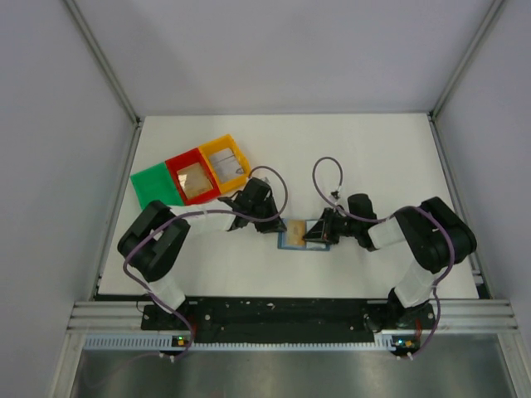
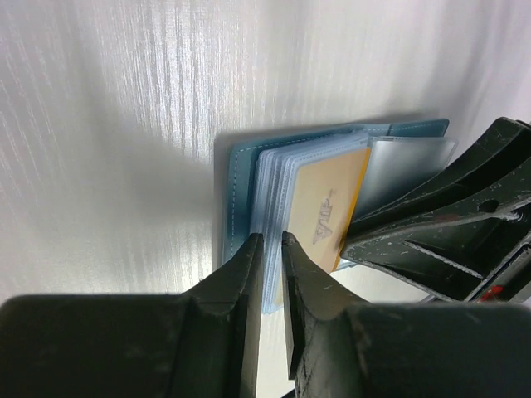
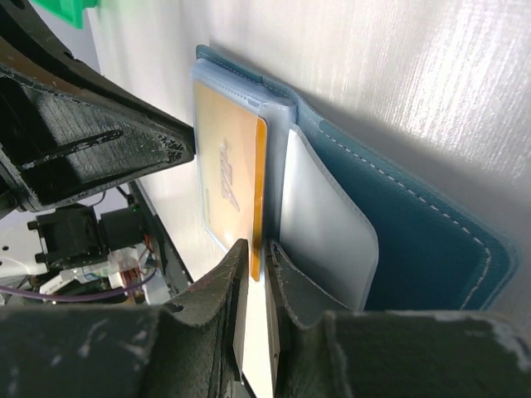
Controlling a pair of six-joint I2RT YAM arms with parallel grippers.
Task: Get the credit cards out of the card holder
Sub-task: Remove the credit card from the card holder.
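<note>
The blue card holder lies open on the white table between my two grippers. In the left wrist view its pale clear sleeves fan out from the blue cover, and an orange card sticks out of one sleeve. My left gripper is shut on the edge of the sleeves. My right gripper is shut on the near edge of the orange card, beside an empty clear sleeve and the blue cover. From above, the left gripper and the right gripper meet over the holder.
Green tray, red tray and yellow tray stand in a row at the back left; the red and yellow ones each hold a card. The two grippers are very close together. Cables loop above both wrists.
</note>
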